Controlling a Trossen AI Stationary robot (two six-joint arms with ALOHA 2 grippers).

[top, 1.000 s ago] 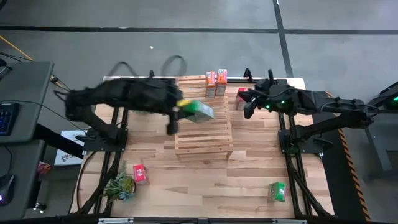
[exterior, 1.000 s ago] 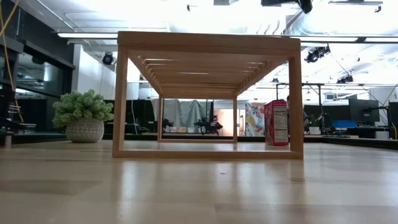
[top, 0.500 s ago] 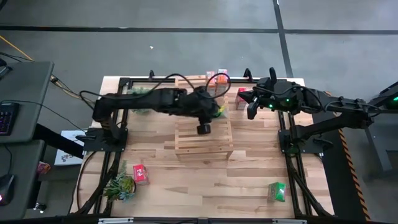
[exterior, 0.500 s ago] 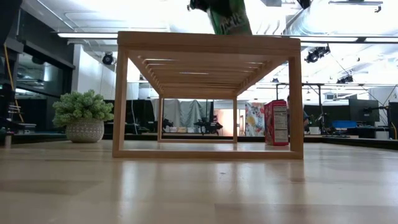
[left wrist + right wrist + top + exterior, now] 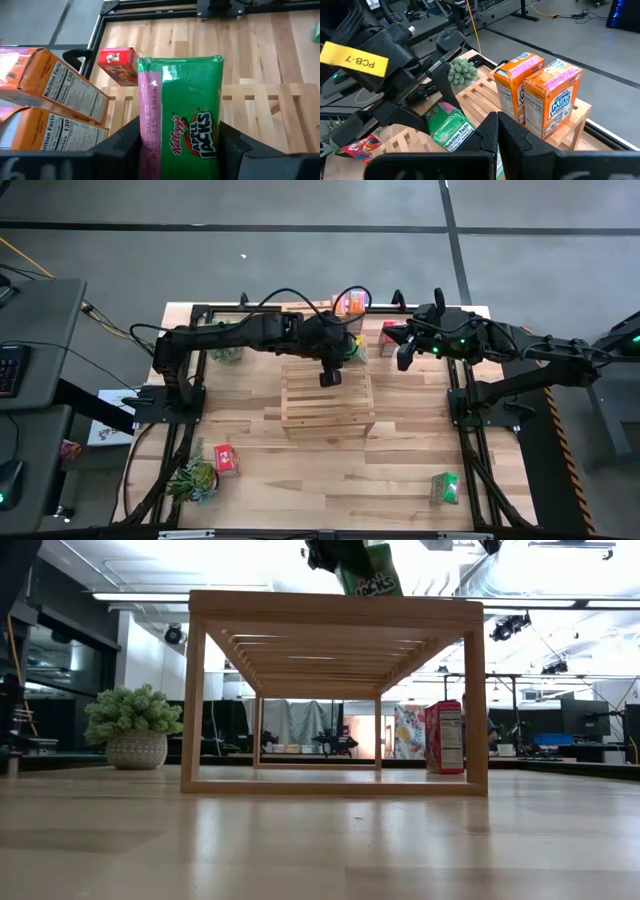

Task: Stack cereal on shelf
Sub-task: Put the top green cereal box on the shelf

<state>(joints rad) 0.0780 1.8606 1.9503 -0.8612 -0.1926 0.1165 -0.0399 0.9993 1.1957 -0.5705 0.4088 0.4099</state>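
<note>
My left gripper point(image 5: 343, 350) is shut on a green cereal box point(image 5: 186, 117) over the far part of the wooden slatted shelf point(image 5: 328, 405). In the low view the green box point(image 5: 368, 568) shows at the shelf's top point(image 5: 335, 610); whether it touches the slats I cannot tell. Two orange boxes point(image 5: 350, 302) stand upright on the shelf's far end, close beside it. A red box point(image 5: 388, 338) stands on the table to the right of the shelf. My right gripper point(image 5: 497, 132) hangs shut above that red box and touches nothing. My left gripper pinches the green box between its two fingers. One finger point(image 5: 122, 147) lies against the pink narrow side point(image 5: 147, 140), the other on the opposite side. The fingers slant down from the table's left. The box is tilted, its far end lower, over the slats.
Another red box point(image 5: 226, 459) lies on the table at the near left, beside a potted plant point(image 5: 195, 478). A second green box point(image 5: 445, 487) stands near the front right. Another plant point(image 5: 462, 70) sits left of the shelf's far end.
My left gripper has carried the green box toward the table's right, across the shelf, and down. In the low view the box has come in from above and sunk to the shelf's top. The grip has stayed on the box.
</note>
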